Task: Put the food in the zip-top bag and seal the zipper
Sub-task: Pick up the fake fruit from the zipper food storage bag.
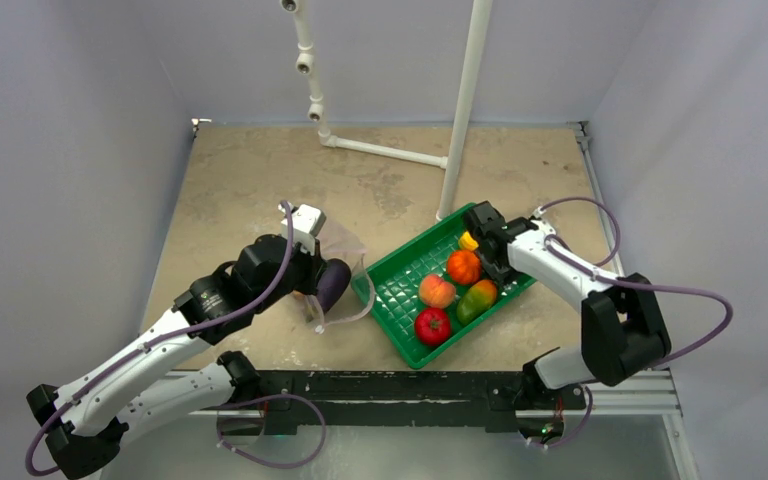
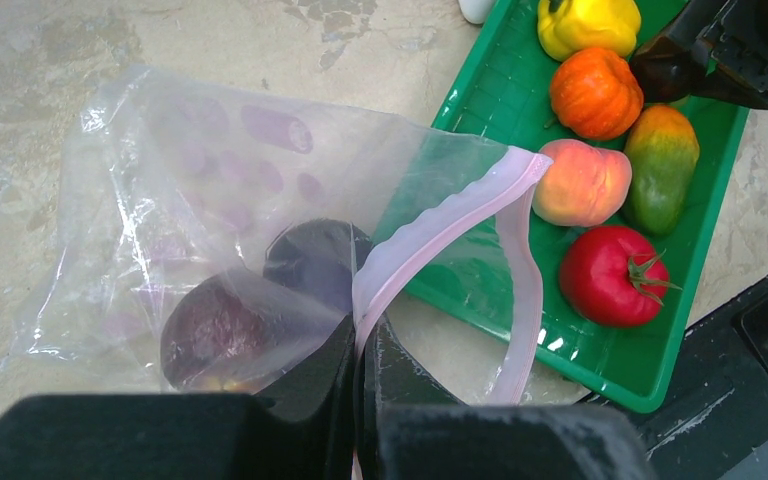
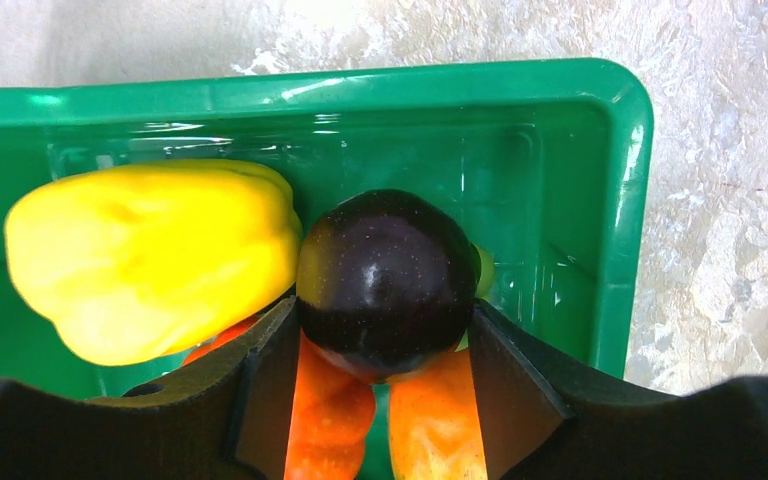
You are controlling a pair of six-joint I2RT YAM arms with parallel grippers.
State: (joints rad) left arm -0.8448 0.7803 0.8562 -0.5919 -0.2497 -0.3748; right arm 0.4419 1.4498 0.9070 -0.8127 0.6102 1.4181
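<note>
The left gripper (image 2: pixel 358 370) is reaching forward high over the table, jaws pressed together. The right gripper (image 3: pixel 380 340) is pointing down, its fingers (image 3: pixel 260 390) spread apart.

The right jaws hide much of the orange fruit (image 3: pixel 330 420).

The left gripper (image 2: pixel 358 375) is pinched shut on the pink zipper (image 2: pixel 438 228) of the clear bag (image 2: pixel 160 190), which lies on the table (image 2: pixel 40 60) with a dark eggplant (image 2: pixel 222 335) inside (seen through crinkled plastic). Just beside it the green tray (image 2: pixel 490 100) holds a yellow pepper (image 2: pixel 588 24), orange fruit (image 2: pixel 594 93), peach (image 2: pixel 582 182), mango (image 2: pixel 662 165) and tomato (image 2: pixel 612 275). The other arm's black gripper (image 2: pixel 730 50) sits over the tray's far end.
</note>
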